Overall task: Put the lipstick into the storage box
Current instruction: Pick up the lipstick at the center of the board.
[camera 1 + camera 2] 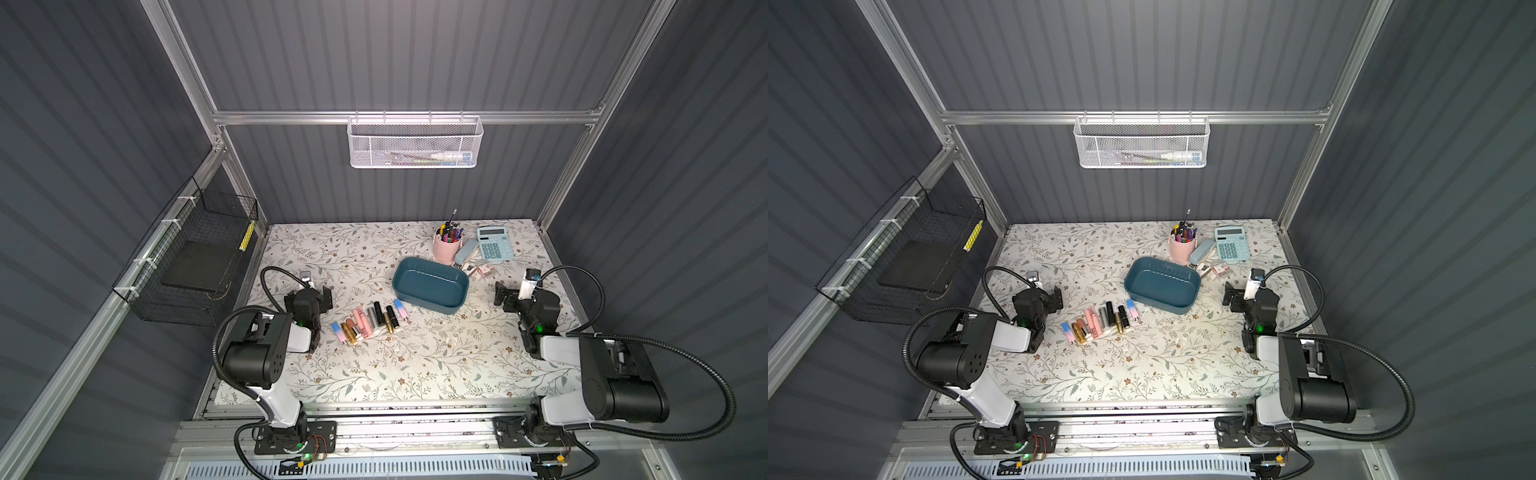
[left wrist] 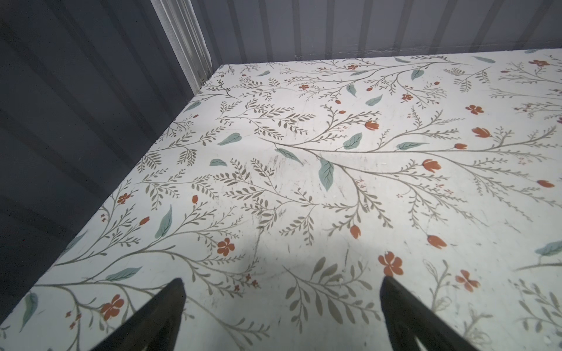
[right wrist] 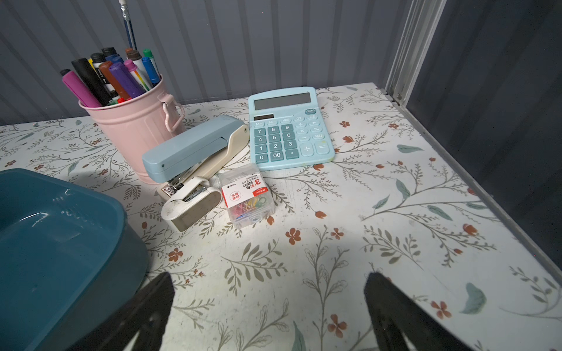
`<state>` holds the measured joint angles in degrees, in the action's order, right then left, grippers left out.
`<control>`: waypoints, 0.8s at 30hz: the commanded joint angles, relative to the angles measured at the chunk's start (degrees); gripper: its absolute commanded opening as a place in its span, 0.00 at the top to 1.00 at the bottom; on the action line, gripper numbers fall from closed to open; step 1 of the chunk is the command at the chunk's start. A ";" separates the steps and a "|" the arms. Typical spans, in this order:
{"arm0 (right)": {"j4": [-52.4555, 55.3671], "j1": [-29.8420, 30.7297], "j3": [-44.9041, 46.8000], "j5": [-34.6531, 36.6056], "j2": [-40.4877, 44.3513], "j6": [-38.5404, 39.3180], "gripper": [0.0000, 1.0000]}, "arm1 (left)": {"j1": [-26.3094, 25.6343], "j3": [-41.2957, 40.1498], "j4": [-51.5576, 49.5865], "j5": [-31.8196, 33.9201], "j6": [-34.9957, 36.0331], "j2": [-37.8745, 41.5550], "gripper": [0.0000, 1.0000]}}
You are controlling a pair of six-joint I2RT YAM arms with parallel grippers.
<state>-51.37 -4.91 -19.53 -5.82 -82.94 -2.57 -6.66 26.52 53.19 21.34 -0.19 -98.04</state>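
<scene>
Lipsticks (image 1: 370,322): a row of tubes lying side by side on the desk (image 1: 374,374), near the middle; none are in the storage box (image 1: 430,286).

Left tool (image 1: 327,296): released, jaws wide and empty. It stands just left of the row and slightly beyond it, not touching.

Right tool (image 1: 501,294): released and empty, well apart from the row, with the box between them.

Storage box: empty, just beyond the row's right end, between both tools and nearer the right one.

At the back stand a pink pen bucket (image 3: 137,130), a stapler (image 3: 194,146), a paper-clip box (image 3: 246,197) and a calculator (image 3: 289,130).
</scene>
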 commanded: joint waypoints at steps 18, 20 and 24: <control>47.52 4.88 -21.78 5.03 10.71 -4.86 0.04 | 0.33 31.50 -53.10 -9.56 -4.25 13.09 0.00; 57.38 8.31 -26.85 4.31 12.66 -4.52 0.05 | 0.33 32.23 -54.55 -11.99 -7.91 14.44 0.00; 71.54 19.00 -35.11 8.18 15.69 -4.77 0.09 | 0.03 32.93 -61.12 -12.61 -18.00 16.17 0.01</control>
<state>1.45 8.60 -51.07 0.23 -68.58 -6.17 -6.66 58.26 3.27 11.64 -9.39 -82.96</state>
